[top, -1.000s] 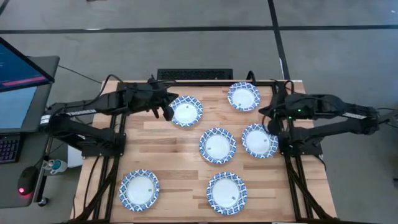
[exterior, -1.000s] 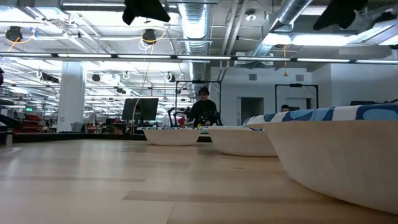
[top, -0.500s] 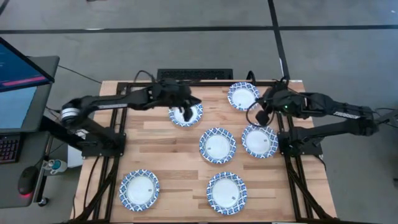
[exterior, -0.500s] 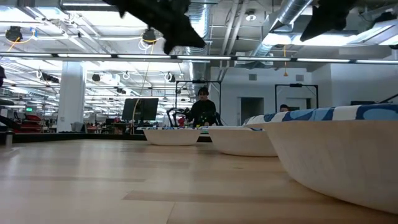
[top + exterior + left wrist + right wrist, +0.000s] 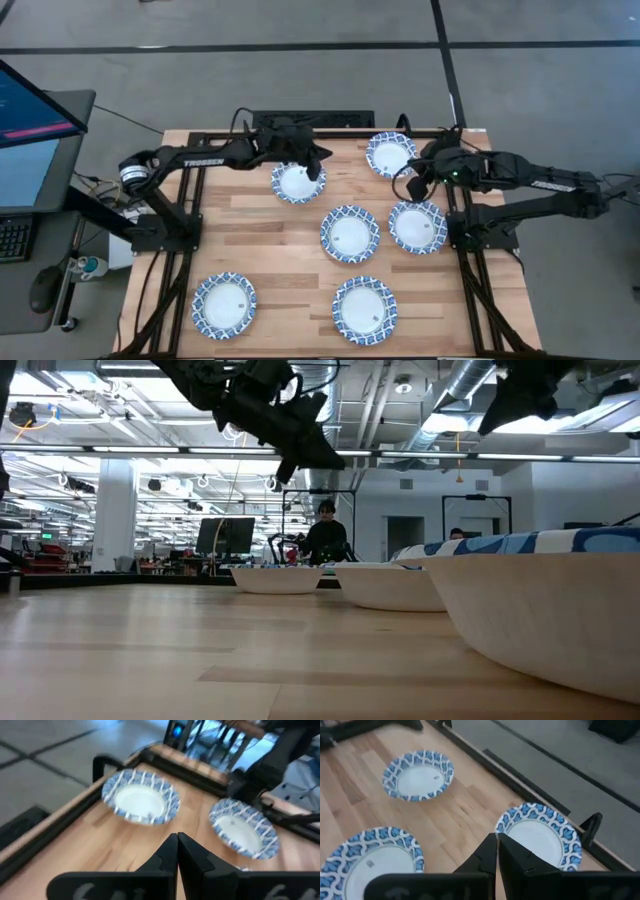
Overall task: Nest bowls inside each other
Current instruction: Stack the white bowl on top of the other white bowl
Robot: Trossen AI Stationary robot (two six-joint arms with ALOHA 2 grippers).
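Since the earlier frames my left arm had swung inward from the table's left edge, and my left pincer [image 5: 312, 165] hung over the right rim of the far-left bowl [image 5: 296, 183]. My right arm had reached in from the right edge and shifted toward the gap between the far-right and right-hand bowls.

Left to right, the six bowls lay as follows, all separate and none nested:
1. Near-left bowl [image 5: 224, 304], well apart from both arms.
2. Far-left bowl, under my left pincer.
3. Centre bowl [image 5: 350, 233].
4. Near-centre bowl [image 5: 364, 310].
5. Far-right bowl [image 5: 391, 155].
6. Right-hand bowl [image 5: 417, 226], below my right arm.

Pincer state: the left was clenched on nothing, its fingers [image 5: 170, 852] pressed together in the wrist view. My right pincer [image 5: 420, 185] hovered between bowls five and six; its fingers [image 5: 489, 851] also met, with nothing grasped.

Handling, as judged: the bowls looked rigid, light and glazed, so likely slippery and liable to chip. I would take hold at the patterned rim, one finger inside and one outside, and lower each gently into the next.
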